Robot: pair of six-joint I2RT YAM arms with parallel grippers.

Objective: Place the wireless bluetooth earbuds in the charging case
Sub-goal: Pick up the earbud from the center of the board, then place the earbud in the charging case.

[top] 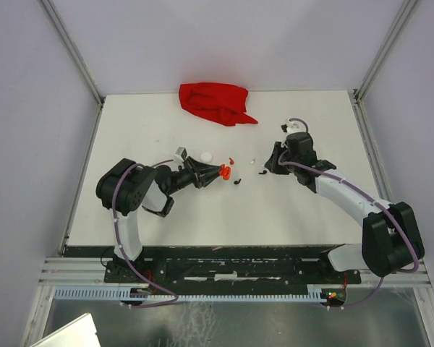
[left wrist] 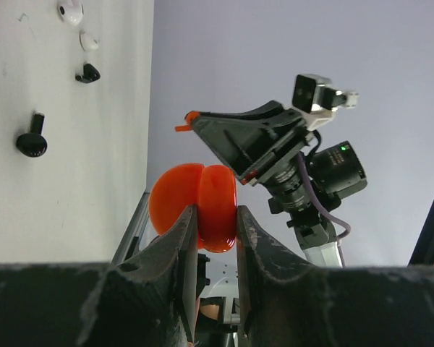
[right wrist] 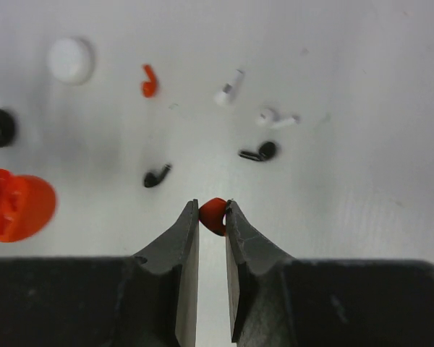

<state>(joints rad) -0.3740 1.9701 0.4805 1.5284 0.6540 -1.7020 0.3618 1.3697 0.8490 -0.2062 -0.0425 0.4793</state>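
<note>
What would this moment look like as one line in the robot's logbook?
left gripper shut on red case | right gripper shut on red earbud | loose: second red earbud, white earbuds, black earbuds

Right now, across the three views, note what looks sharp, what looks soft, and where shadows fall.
Top external: evenly lit, earbuds tiny. Left wrist: orange-red case in the left pincer is sharp. Right wrist: the red earbud in the right pincer and the earbuds beyond look soft, with faint shadows.
</note>
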